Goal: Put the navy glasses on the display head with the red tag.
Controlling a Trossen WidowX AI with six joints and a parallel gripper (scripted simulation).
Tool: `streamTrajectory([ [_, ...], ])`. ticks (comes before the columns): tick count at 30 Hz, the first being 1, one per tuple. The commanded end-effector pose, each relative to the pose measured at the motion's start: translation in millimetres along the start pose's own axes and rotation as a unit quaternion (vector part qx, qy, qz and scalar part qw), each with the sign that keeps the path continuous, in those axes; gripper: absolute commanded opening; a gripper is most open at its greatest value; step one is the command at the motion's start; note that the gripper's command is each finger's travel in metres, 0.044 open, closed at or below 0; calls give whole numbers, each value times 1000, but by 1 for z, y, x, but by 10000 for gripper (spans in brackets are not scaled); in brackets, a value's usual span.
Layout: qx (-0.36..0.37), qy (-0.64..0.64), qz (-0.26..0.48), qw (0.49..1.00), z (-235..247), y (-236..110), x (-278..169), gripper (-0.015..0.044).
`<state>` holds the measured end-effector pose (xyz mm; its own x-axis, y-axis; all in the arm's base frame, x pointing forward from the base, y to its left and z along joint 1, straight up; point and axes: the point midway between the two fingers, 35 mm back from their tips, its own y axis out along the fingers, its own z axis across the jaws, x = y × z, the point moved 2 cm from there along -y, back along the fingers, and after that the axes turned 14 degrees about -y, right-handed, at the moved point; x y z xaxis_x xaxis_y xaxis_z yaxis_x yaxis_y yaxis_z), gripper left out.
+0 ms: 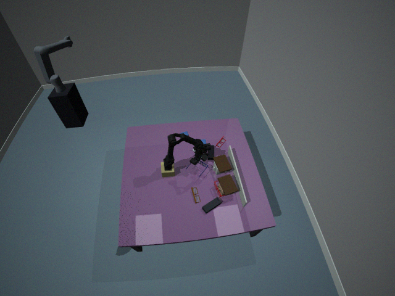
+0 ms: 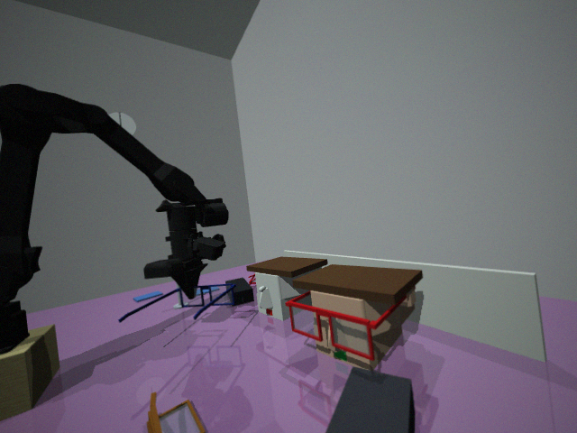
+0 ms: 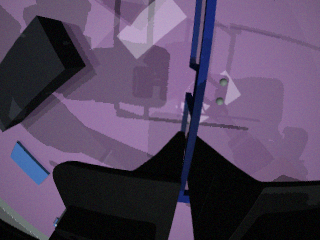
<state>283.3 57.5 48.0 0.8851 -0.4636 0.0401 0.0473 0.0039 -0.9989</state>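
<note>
My gripper (image 1: pixel 197 158) (image 2: pixel 188 292) (image 3: pixel 184 138) is shut on the navy glasses (image 1: pixel 201 172) (image 2: pixel 140 310) (image 3: pixel 200 47) and holds them just above the purple table (image 1: pixel 146 191) (image 2: pixel 465 373). Their temples trail back towards the arm. The pale head with the red tag (image 1: pixel 222 163) (image 2: pixel 277 293) has a brown top and stands to the right of the glasses, a short gap away, with a bare face. The second head (image 1: pixel 228 184) (image 2: pixel 359 308) has a green tag and stands nearer in the exterior view, wearing red glasses (image 2: pixel 371 340).
A white backboard (image 1: pixel 237 173) (image 2: pixel 465 302) stands behind both heads. A black box (image 2: pixel 241 290) (image 3: pixel 36 67) lies next to the red-tag head. A dark case (image 1: pixel 212 204) (image 2: pixel 372 405), orange glasses (image 1: pixel 195 195) (image 2: pixel 153 414) and spare red glasses (image 1: pixel 220 141) lie about the table.
</note>
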Motion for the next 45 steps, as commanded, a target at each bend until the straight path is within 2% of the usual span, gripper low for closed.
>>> streamTrajectory([
  [1, -2, -3, 5, 1000, -1, 7, -2, 0],
  [39, -2, -3, 5, 1000, -5, 44, -7, 0],
  [43, -1, 0, 1, 1000, -4, 41, -4, 105],
  [45, -1, 0, 1, 1000, -4, 41, -4, 107],
])
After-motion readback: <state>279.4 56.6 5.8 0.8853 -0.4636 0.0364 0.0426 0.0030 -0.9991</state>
